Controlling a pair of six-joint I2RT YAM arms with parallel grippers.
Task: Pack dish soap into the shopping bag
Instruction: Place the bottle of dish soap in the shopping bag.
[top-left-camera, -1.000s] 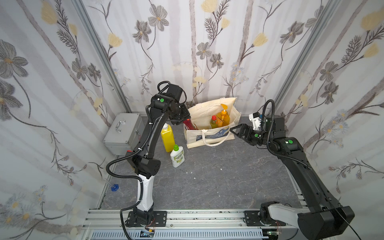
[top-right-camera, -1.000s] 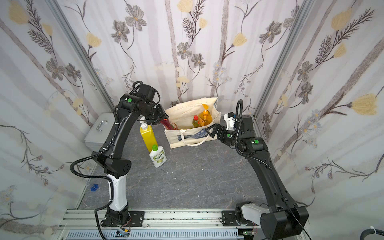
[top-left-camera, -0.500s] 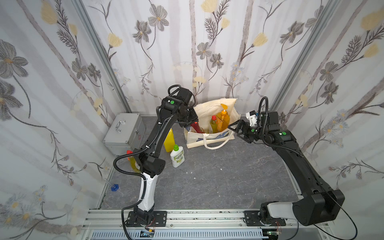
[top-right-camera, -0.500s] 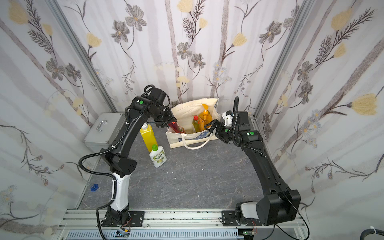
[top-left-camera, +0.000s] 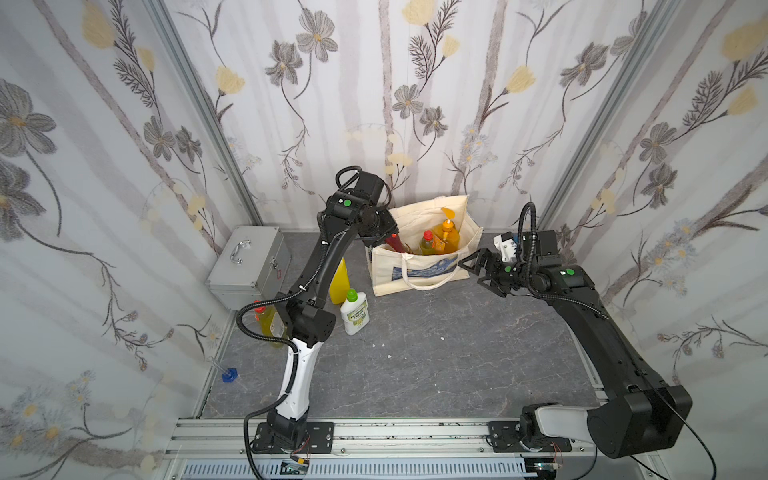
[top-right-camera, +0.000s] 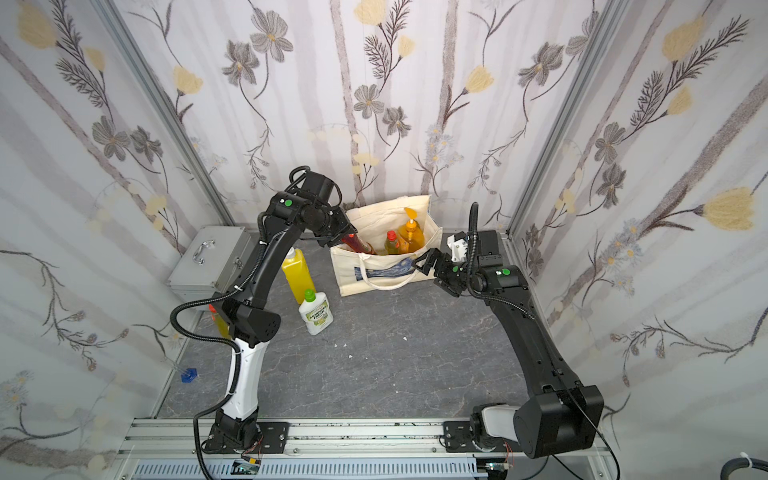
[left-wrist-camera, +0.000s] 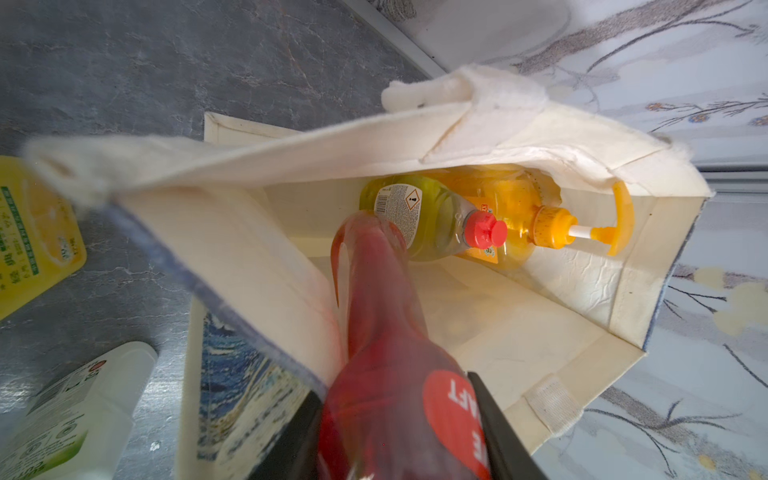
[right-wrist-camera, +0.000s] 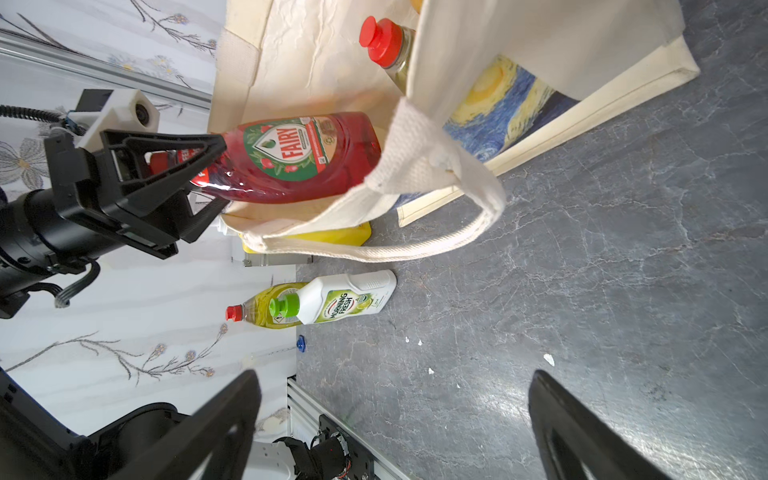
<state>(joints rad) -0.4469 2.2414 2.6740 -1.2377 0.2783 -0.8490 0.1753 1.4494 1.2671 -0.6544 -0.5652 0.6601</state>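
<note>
The shopping bag (top-left-camera: 419, 270) (top-right-camera: 386, 272) stands open at the back of the table. My left gripper (top-left-camera: 384, 235) (left-wrist-camera: 399, 399) is shut on the neck end of the dark red dish soap bottle (top-left-camera: 395, 242) (left-wrist-camera: 382, 324) (right-wrist-camera: 299, 158). The bottle is tilted, base first, inside the bag's mouth at its left end. A yellow-green bottle with a red cap (top-left-camera: 427, 243) (left-wrist-camera: 436, 216) and an orange pump bottle (top-left-camera: 448, 237) (left-wrist-camera: 523, 208) stand in the bag. My right gripper (top-left-camera: 471, 266) (right-wrist-camera: 395, 376) is open and empty, just right of the bag.
Left of the bag stand a yellow bottle (top-left-camera: 338, 278), a white bottle with a green cap (top-left-camera: 354, 311) and a yellow-green bottle (top-left-camera: 266, 320) behind my left arm. A silver case (top-left-camera: 249, 266) sits at the back left. A small blue piece (top-left-camera: 228, 375) lies on the table near its left edge.
My left arm has moved a little right, carrying the dark red bottle along in the bag's mouth. My right gripper moved down a little, staying open.
</note>
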